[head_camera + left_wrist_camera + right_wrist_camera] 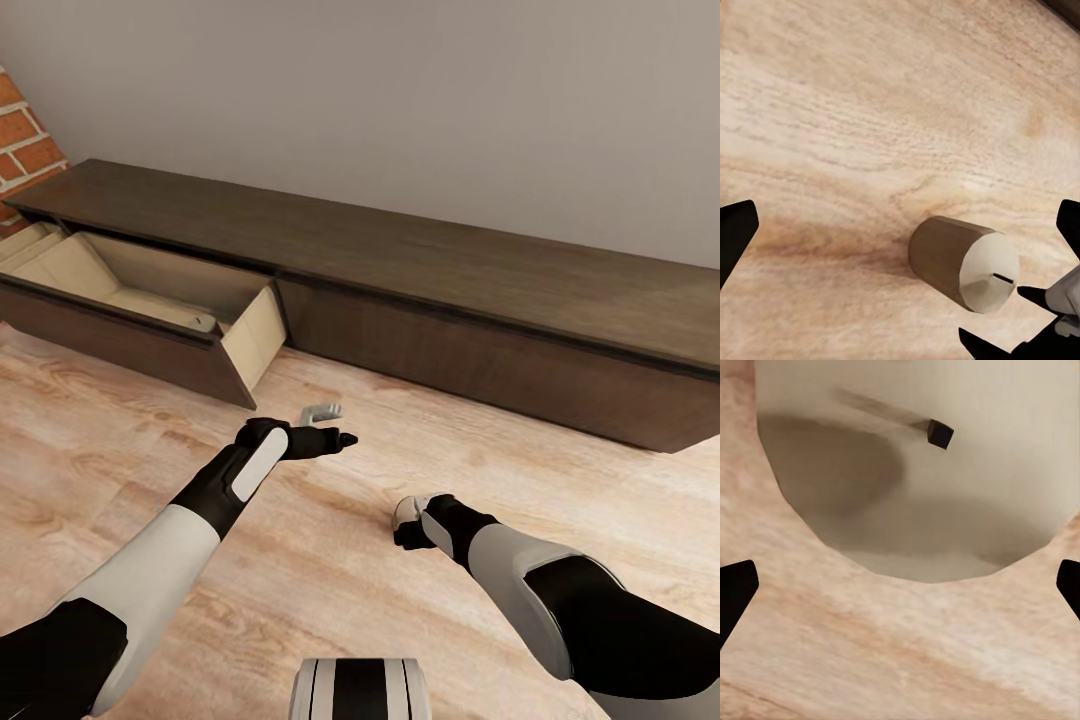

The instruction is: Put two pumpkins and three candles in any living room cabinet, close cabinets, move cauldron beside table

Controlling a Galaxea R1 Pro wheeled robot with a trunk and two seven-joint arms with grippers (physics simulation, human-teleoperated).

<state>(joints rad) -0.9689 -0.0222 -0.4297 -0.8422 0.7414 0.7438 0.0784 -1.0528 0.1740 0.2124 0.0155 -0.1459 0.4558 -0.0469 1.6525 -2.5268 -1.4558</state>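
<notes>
Head view: long low dark-brown cabinet (420,270) runs along the grey wall, from about 10 o'clock across to 3 o'clock. Its left-hand drawer (150,290) is pulled out, pale wood inside; one small pale rounded item lies at the drawer's front edge, too small to name. Another drawer at the far left edge is also pulled out; the fronts to the right sit flush. Brick wall (25,135) at 10 o'clock.

Left gripper (325,425) is held out over the wood floor (150,440), near centre, just short of the open drawer's corner. Fingers spread; in the left wrist view the dark fingertips (735,232) sit wide apart at the frame edges, with nothing between them. That view looks down on a candle (964,262) standing on the floor, tan sides, paler flat top with a short dark wick mark. The right arm's dark and white wrist shows right beside it.

Right gripper (405,525) points down at the floor around 5 o'clock from the left one, wrist bent over. In the right wrist view the candle (915,465) top is very close, pale with a dark wick stub, and the two fingertips (735,592) stand wide apart either side, clear of it. Jaws open, not touching the candle.
</notes>
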